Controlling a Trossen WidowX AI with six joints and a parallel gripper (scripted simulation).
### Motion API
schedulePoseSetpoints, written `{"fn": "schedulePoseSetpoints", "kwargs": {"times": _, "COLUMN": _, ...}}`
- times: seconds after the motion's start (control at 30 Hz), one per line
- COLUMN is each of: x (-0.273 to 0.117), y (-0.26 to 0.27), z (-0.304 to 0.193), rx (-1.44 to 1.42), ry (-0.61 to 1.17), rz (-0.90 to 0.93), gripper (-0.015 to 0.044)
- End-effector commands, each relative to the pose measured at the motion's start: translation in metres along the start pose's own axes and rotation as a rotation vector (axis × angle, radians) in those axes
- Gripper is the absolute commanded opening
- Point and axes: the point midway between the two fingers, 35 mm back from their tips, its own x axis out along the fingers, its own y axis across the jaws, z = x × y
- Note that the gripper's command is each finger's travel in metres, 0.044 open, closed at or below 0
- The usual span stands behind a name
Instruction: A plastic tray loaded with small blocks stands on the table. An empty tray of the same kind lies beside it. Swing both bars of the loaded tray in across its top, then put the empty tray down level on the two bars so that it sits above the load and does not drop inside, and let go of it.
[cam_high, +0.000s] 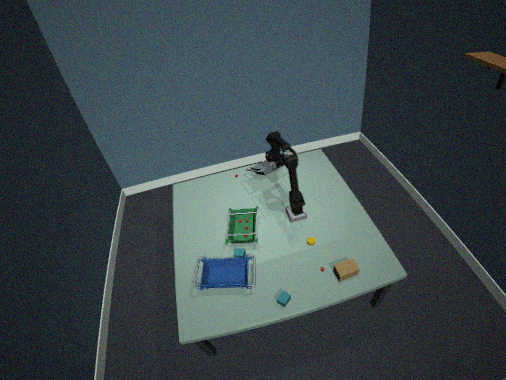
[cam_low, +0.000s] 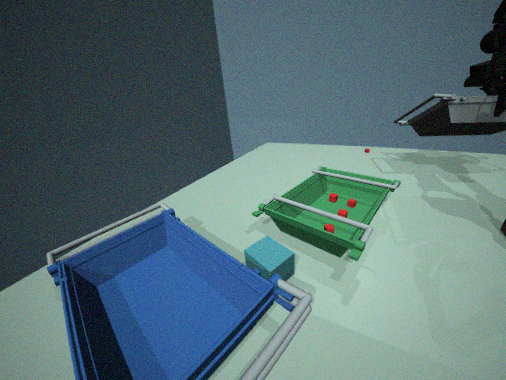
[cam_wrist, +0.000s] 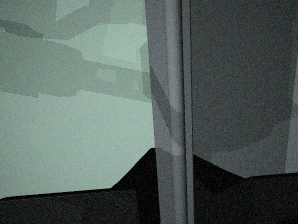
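Note:
The green tray (cam_high: 237, 227) (cam_low: 300, 236) stands on the table with several small red blocks (cam_high: 246, 228) (cam_low: 342, 213) inside. Its near wire bar (cam_low: 320, 212) and far wire bar (cam_low: 355, 179) both lie in across its top. My gripper (cam_low: 500, 111) (cam_wrist: 163, 155) is shut on a side wall of the empty grey tray (cam_high: 266, 167) (cam_low: 472, 111) (cam_wrist: 240, 95). It holds that tray in the air, roughly level, behind and to the right of the green tray in the exterior view. The grey tray's visible bar (cam_low: 420, 108) sticks out past its end. The tray's far end is cut off there.
A larger blue tray (cam_high: 225, 273) (cam_low: 165, 300), bars out, stands in front of the green tray, with a teal block (cam_high: 239, 253) (cam_low: 270, 256) between them. Another teal block (cam_high: 283, 298), a brown box (cam_high: 346, 270), a yellow disc (cam_high: 311, 241) and stray red blocks (cam_high: 322, 269) (cam_low: 367, 150) lie around.

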Motion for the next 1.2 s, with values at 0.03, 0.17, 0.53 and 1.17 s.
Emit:
{"fn": "schedulePoseSetpoints", "kwargs": {"times": 0.03, "x": -0.007, "y": -0.003, "z": -0.001, "rx": 0.003, "ry": 0.009, "rz": -0.027, "gripper": 0.0}}
{"fn": "schedulePoseSetpoints", "kwargs": {"times": 0.17, "x": -0.007, "y": -0.003, "z": 0.0, "rx": 0.002, "ry": 0.009, "rz": -0.027, "gripper": 0.0}}
{"fn": "schedulePoseSetpoints", "kwargs": {"times": 0.53, "x": -0.008, "y": -0.011, "z": 0.04, "rx": -0.078, "ry": 0.007, "rz": -0.029, "gripper": 0.0}}
{"fn": "schedulePoseSetpoints", "kwargs": {"times": 1.17, "x": -0.008, "y": -0.013, "z": 0.116, "rx": -0.224, "ry": 0.004, "rz": -0.032, "gripper": 0.0}}
